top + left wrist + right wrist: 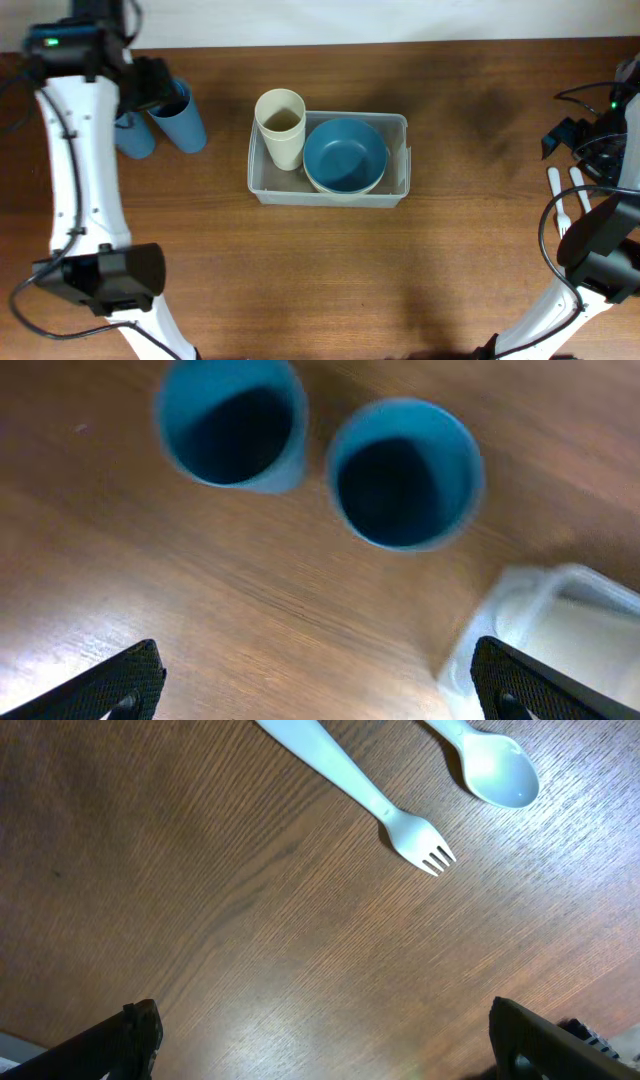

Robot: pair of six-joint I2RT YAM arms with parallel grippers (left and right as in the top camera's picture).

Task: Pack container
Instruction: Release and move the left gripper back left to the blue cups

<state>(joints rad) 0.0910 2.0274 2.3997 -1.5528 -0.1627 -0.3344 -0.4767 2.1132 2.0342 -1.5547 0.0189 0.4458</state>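
Container (330,197) x1, cups (282,128) x3, bowls (345,155) x2, fork (362,794) x1, spoon (497,770) x1.

A robotics lab or test bench, set out with kitchen things. A brown wood-grain desk (450,250) fills the overhead view, with a pale strip along its far edge. Two white robot arms with black joints and loose black cables reach in from the near side: the left arm (80,170) and the right arm (545,300). A small green light (50,43) glows on the left arm. Plastic tableware sits on the desk: a grey tub (268,183) holding a cream cup (281,130) and a blue bowl (345,155), two blue cups (188,128), a fork (400,820) and a spoon (495,765).
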